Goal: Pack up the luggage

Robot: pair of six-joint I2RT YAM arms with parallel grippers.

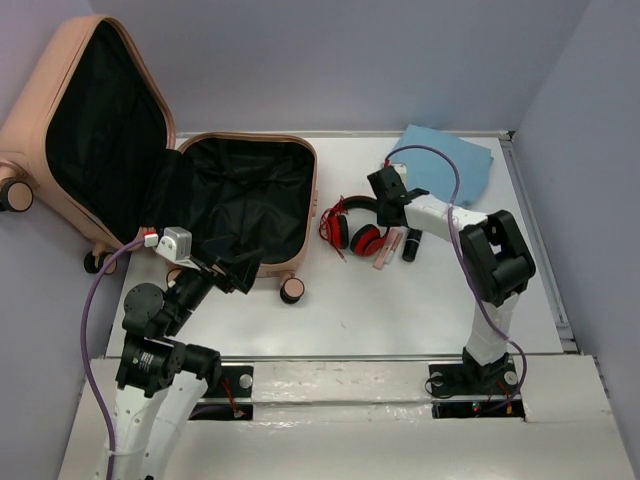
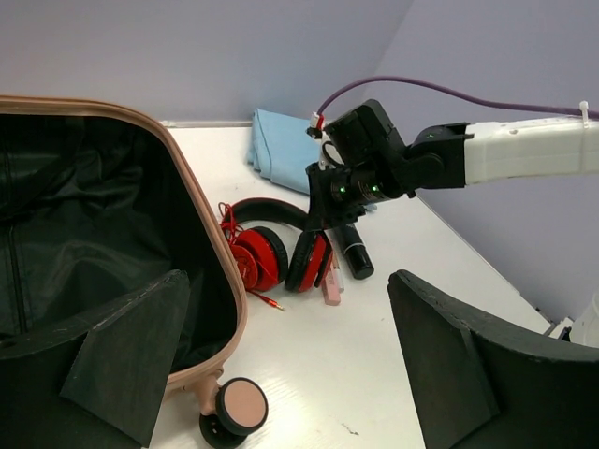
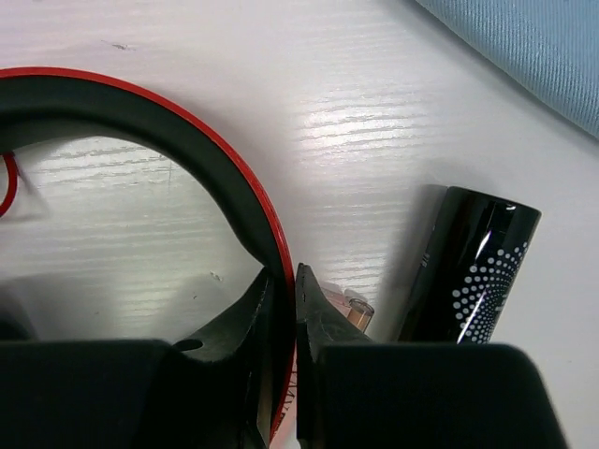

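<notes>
The right gripper (image 3: 284, 281) is closed on the thin, red-edged headband of the red-and-black headphones (image 1: 355, 228). Its two fingers (image 3: 234, 329) pinch the band from either side, low over the white worktop (image 1: 400, 310).

This gripper's outer side is crowded. A slim pink tube with a clear cap (image 3: 351, 309) lies just beside one finger, though it is unclear whether they touch. A glossy black cylinder with a white dot pattern (image 3: 468, 271) lies just past the tube, roughly parallel to it. Beyond the gripper, towards the far edge of the worktop, is a folded light-blue cloth (image 1: 455, 160), apart from the fingers. The padded earcups rest on the worktop on the gripper's near side, with a thin red cable trailing from them.

The peach-pink hard-shell suitcase (image 1: 22, 125) lies open to the left of the right gripper. Its black-lined base sits on the worktop, and its lid is tilted up past the left edge. The raised right wall of the base stands between the headphones and the lined interior, with the earcups near that wall.

The left gripper (image 2: 288, 281) is spread wide and holds nothing. It hangs at the near right corner of the suitcase base, with the rim running under it. A small peach-capped caster wheel (image 2: 241, 407) is just below it.
</notes>
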